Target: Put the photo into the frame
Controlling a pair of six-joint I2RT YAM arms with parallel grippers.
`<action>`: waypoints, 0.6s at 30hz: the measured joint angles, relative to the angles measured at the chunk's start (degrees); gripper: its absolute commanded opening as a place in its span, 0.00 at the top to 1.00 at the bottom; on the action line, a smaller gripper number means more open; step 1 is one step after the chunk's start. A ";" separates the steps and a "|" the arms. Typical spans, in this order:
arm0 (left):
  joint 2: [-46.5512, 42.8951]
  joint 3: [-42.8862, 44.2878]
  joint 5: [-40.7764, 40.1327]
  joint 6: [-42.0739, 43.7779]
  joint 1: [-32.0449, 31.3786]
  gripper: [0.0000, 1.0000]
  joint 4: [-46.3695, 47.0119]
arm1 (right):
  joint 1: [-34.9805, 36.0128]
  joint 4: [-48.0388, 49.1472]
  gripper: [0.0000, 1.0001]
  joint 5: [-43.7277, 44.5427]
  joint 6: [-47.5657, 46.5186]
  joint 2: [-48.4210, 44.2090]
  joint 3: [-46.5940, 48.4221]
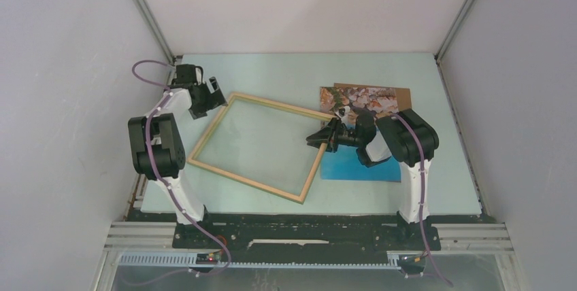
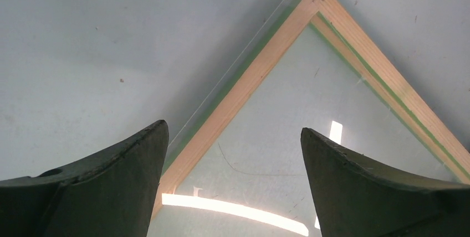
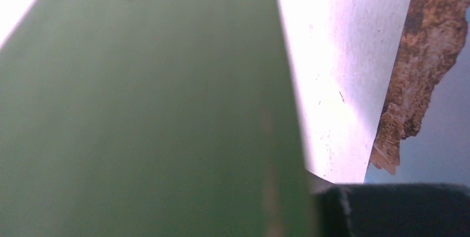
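Top view, clock set w/ 12 at the far wall and the arm bases at 6.

A pale wood frame (image 1: pixel 245 181) lies on the light green table (image 1: pixel 272 66), left of centre. Its long rails run approx 9-to-3, tipped slightly clockwise.

The photo (image 1: pixel 354 167), sea and rocks, lies at 3 o'clock from the frame. It sits on a brown board (image 1: pixel 405 90) whose far edge peeks out at 12. The frame's 1 o'clock corner overlaps the photo's left edge in this view; whether they touch, can't tell.

The photo's long axis looks approx 12-to-6, i.e. crosswise to the frame's. I'd judge your next move turns on that mismatch: one of the two needs about a quarter turn before they line up.

The right gripper (image 1: pixel 318 139) is clamped on the frame's right rail, near that 1 o'clock corner. Its wrist view is filled by the rail's green underside, w/ the photo showing past it at right. The photo lies at about 3 o'clock from this gripper, just beside and partly under the arm, so the right arm is the nearer one.

The left gripper (image 1: pixel 215 98) hovers at the frame's 11 o'clock corner, well apart from the photo. Its fingers (image 2: pixel 111 187) are spread wide and hold nothing. The corner and a clear pane (image 2: pixel 288 115) show btwn them.
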 measured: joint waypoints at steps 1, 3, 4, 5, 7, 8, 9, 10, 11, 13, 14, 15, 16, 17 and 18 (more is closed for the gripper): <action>0.00 -0.31 0.22 -0.02 -0.07 0.05 0.00 | 0.00 0.00 0.65 0.00 0.00 0.00 0.00; 0.02 -0.55 0.63 -0.04 -0.22 0.05 -0.07 | 0.02 -0.04 0.65 0.00 -0.04 0.00 -0.02; 0.02 -0.55 0.92 -0.04 -0.33 0.05 -0.04 | 0.00 -0.17 0.65 0.02 -0.07 0.00 -0.02; 0.02 -0.55 1.05 -0.04 -0.39 0.05 0.00 | 0.02 -0.31 0.65 0.02 -0.11 -0.02 0.00; 0.02 -0.55 1.29 -0.04 -0.66 0.05 0.02 | 0.02 -0.63 0.65 0.09 -0.20 -0.02 0.00; 0.02 -0.55 1.29 -0.04 -0.79 0.05 -0.02 | 0.02 -0.83 0.65 0.09 -0.22 -0.04 0.00; 0.02 -0.55 1.31 -0.04 -0.98 0.05 -0.04 | 0.02 -0.98 0.65 0.13 -0.22 -0.07 0.00; 0.02 -0.55 1.29 -0.04 -1.16 0.05 -0.02 | 0.02 -1.16 0.65 0.15 -0.22 -0.13 0.00; 0.02 -0.55 1.27 -0.04 -1.38 0.05 -0.02 | 0.02 -1.29 0.65 0.17 -0.24 -0.20 0.00; 0.02 -0.57 1.25 -0.04 -1.90 0.05 -0.04 | 0.04 -1.38 0.65 0.17 -0.24 -0.24 0.00; 0.04 -0.57 1.25 -0.04 -2.16 0.05 -0.04 | 0.07 -1.46 0.65 0.20 -0.24 -0.31 0.00; 0.04 -0.57 1.25 -0.04 -2.36 0.05 -0.02 | 0.07 -1.53 0.65 0.20 -0.24 -0.37 0.00; 0.04 -0.57 1.16 -0.04 -2.51 0.05 -0.04 | 0.09 -1.60 0.65 0.17 -0.24 -0.46 0.00; 0.07 -0.57 0.96 -0.04 -2.60 0.04 -0.04 | 0.11 -1.60 0.65 0.17 -0.24 -0.50 0.00; 0.07 -0.57 0.68 -0.02 -2.64 0.04 -0.04 | 0.13 -1.70 0.65 0.20 -0.24 -0.57 0.00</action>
